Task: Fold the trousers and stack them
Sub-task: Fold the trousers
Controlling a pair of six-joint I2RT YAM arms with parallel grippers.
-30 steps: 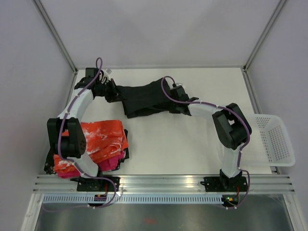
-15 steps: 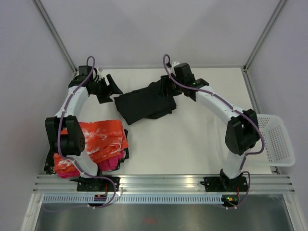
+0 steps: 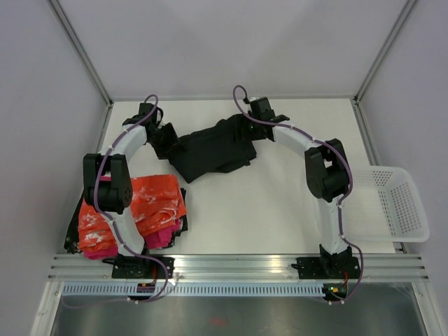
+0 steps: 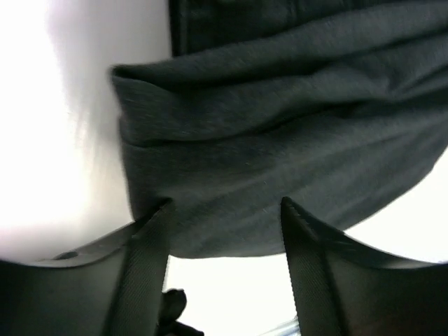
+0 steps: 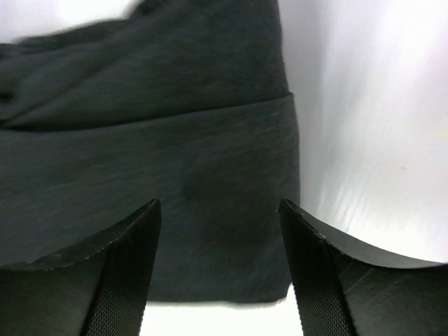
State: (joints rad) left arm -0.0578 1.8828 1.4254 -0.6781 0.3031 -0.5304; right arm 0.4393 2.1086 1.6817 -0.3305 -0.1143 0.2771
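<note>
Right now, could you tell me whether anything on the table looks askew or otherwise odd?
The trousers at the far middle of the table lie as a rumpled bundle, tilted against the table's edges. Their layers bunch unevenly and their edges do not line up, so the fold looks untidy.

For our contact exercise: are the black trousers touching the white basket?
Apart. The top view shows white table between the trousers and the basket.

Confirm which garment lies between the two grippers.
The black trousers, lying apart at the far centre. The orange-and-white garment and the pink one under it sit piled at the near left.
</note>
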